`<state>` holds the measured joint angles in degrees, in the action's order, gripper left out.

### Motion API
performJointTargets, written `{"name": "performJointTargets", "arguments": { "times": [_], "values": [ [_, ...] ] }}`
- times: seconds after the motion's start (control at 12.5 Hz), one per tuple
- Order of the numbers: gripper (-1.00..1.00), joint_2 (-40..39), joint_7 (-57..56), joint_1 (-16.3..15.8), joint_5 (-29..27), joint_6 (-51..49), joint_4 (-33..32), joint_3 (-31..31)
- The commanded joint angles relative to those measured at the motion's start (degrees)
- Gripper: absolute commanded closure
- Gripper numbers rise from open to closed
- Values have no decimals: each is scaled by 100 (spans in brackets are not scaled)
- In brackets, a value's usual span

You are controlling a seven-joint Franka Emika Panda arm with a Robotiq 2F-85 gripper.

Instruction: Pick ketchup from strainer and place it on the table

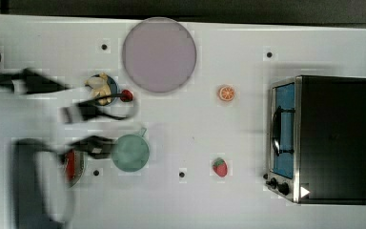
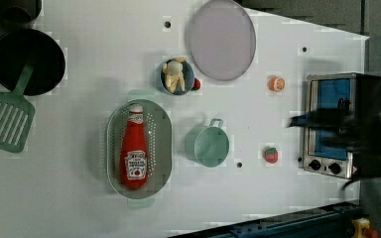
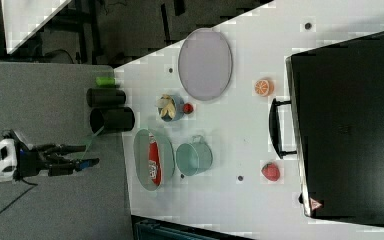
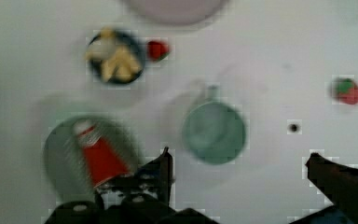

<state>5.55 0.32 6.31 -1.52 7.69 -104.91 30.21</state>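
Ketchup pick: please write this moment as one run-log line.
phase: approach | ketchup: lying in strainer, cap toward blue bowl | gripper: fingers open, empty, above table | placed: no

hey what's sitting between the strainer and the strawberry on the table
In the left view, the teal-green cup stands between the strainer, which holds the ketchup, and the strawberry. Past the cup, only bare table with a black dot.
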Motion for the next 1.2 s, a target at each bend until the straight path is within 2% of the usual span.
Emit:
{"name": "performJointTargets", "arguments": {
  "times": [0.08,0.32,0.56,0.96,1.2],
  "values": [
    [-100,-272,188,-190,-36,249,-80,629],
    [-100,-680,192,-204,-27,979,-401,1263],
    [-100,-1050,237,-220,55,2222,-1062,1619],
    [-100,-1620,582,-291,798,4016,-2237,1671],
    [-100,-2191,828,-364,1074,4773,-2495,1652]
  ]
}}
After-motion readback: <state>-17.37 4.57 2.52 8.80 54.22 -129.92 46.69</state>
